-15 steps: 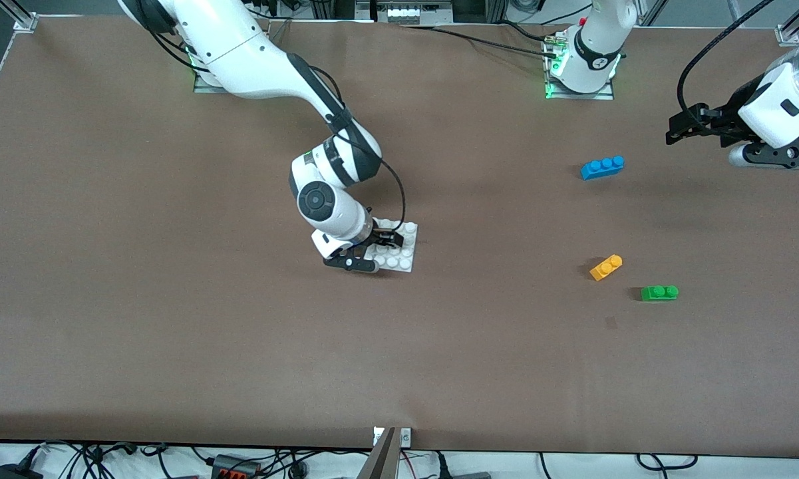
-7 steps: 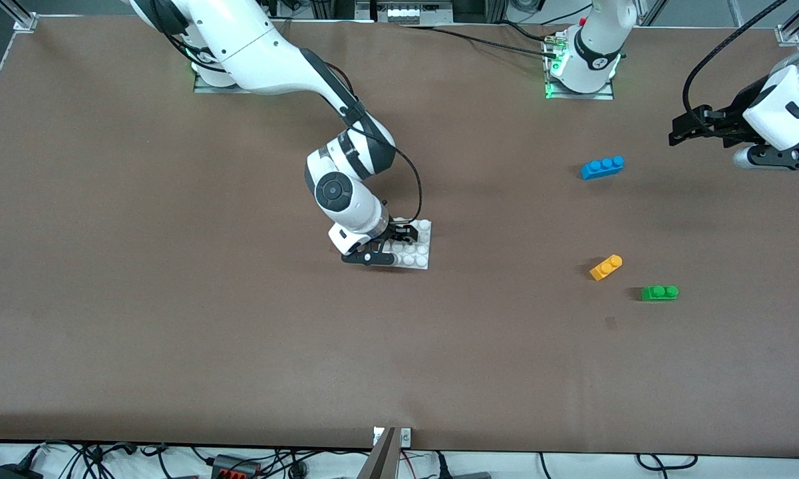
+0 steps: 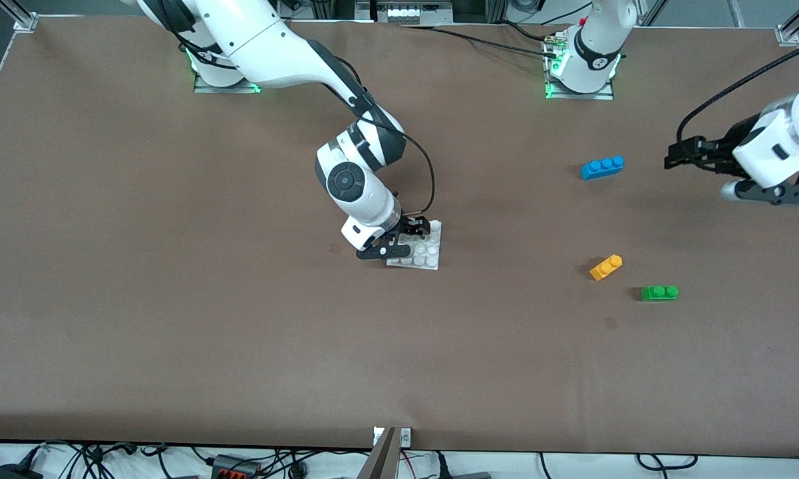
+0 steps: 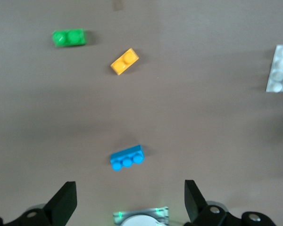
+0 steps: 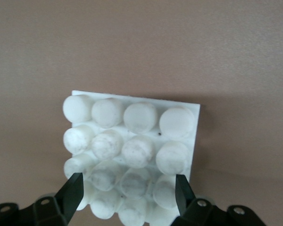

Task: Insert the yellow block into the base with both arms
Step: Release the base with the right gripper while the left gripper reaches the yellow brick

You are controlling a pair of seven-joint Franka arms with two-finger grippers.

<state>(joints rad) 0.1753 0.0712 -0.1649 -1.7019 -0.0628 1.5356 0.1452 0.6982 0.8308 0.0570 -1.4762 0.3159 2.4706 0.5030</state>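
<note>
Right gripper [image 3: 409, 234] grips the base [image 3: 427, 256], hiding its edge.

Robotics lab: bolted arm bases [image 3: 580, 70] (cables [image 3: 239, 462] at table edge).

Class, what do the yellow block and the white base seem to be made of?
Yellow block: likely moulded plastic, smooth and slightly glossy, with even colour, crisp edges and two round studs. Base: probably plastic too, white and matte to satin; its sixteen studs are rounded and faintly translucent, with small dark scuffs.
</note>
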